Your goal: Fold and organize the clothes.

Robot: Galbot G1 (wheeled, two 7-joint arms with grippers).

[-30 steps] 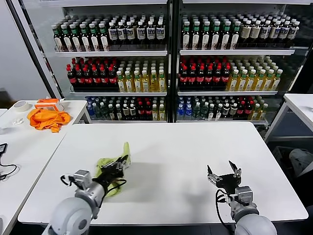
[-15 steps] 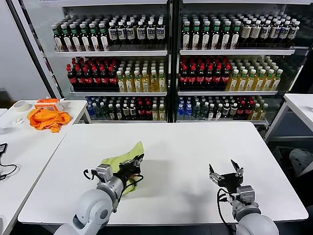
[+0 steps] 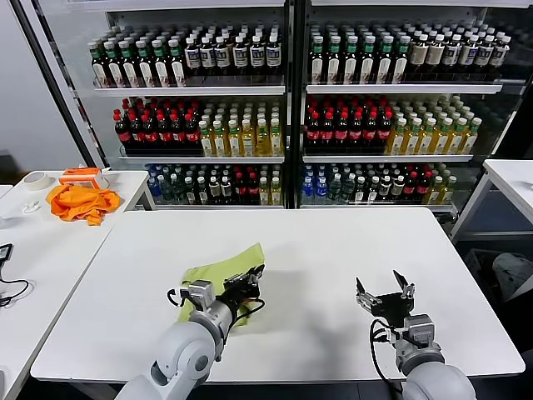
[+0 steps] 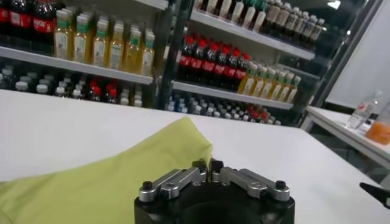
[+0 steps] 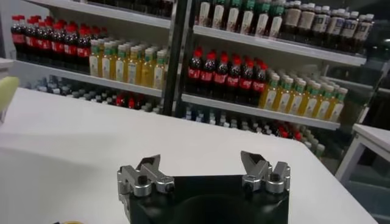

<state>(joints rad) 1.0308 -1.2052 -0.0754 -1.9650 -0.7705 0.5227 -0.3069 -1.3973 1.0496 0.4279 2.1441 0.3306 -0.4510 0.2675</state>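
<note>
The light yellow-green T-shirt [image 3: 218,268] lies partly spread out on the white table [image 3: 333,250], left of centre near the front edge. My left gripper [image 3: 253,275] is shut on the T-shirt's edge and holds a flap lifted toward the right. In the left wrist view the cloth [image 4: 91,182] spreads out from the closed left gripper [image 4: 208,167]. No white print shows. My right gripper [image 3: 384,292] is open and empty, low over the table at the front right; the right wrist view shows its gripper [image 5: 203,163] with jaws wide apart.
A bright orange cloth [image 3: 81,202], a tape roll [image 3: 36,180] and an orange-white box [image 3: 82,177] lie on a side table at the far left. Drink coolers full of bottles [image 3: 283,100] stand behind the table. Another white table [image 3: 512,179] is at the right.
My left gripper has moved right across the table, pulling the T-shirt's edge with it, so the cloth now spreads wider. The right gripper has stayed almost still.
</note>
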